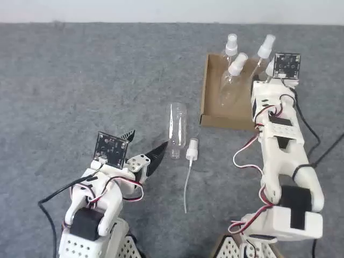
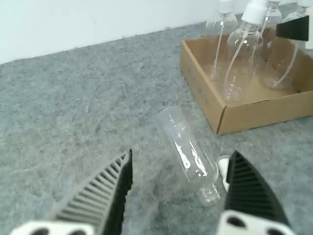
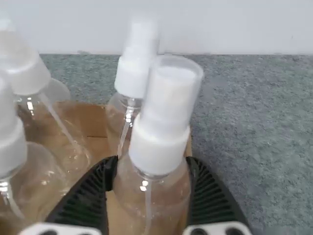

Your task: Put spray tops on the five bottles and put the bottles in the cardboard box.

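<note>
A clear bottle (image 1: 177, 130) without a top lies on its side on the grey mat, open neck toward my arms. Beside the neck lies a white spray top (image 1: 192, 149) with its long dip tube. My left gripper (image 1: 146, 141) sits just left of the neck, open, with nothing in it; its wrist view shows the bottle (image 2: 189, 152) and spray top (image 2: 223, 169) ahead of the spread fingers (image 2: 106, 197). The cardboard box (image 1: 205, 88) holds upright capped bottles (image 1: 235, 72). My right gripper (image 3: 151, 169) is over the box, shut on a capped bottle (image 3: 159, 142) that stands upright.
The box (image 2: 230, 120) lies at the back right, with its near wall facing the lying bottle. Three other capped bottles (image 1: 231, 45) (image 1: 264, 48) stand in the box. Open mat stretches left of the box and behind the left arm.
</note>
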You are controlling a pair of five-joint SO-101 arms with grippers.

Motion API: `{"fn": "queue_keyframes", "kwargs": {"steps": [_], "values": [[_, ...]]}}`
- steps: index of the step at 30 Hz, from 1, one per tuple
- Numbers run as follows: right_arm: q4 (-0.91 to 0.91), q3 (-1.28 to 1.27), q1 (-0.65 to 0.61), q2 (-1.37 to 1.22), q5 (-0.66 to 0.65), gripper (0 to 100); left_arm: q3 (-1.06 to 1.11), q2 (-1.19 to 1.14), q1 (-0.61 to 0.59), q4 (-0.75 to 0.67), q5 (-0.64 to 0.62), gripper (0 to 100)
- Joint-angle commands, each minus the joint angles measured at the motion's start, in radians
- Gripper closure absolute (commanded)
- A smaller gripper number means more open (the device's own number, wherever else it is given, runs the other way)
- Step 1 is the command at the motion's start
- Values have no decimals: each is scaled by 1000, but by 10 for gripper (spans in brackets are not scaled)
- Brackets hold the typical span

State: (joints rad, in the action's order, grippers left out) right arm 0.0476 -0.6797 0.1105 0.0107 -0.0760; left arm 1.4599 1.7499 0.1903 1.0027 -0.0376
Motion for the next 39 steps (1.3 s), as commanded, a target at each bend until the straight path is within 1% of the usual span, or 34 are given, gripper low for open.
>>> {"fn": "queue_keyframes", "kwargs": {"steps": [1,19,25,27,39], "values": [[31,6,2,8,11,992,-8,14,-2,-31,9,712],[21,2,1,7,3,984,-8,14,-3,-31,11,712],[-4,0,1,10,5,840,-8,14,-3,-31,11,712],[-25,2,-1,15,6,809,-8,14,-3,-31,11,712],[-30,2,-1,16,3,714,-8,14,-3,-31,11,712]]}}
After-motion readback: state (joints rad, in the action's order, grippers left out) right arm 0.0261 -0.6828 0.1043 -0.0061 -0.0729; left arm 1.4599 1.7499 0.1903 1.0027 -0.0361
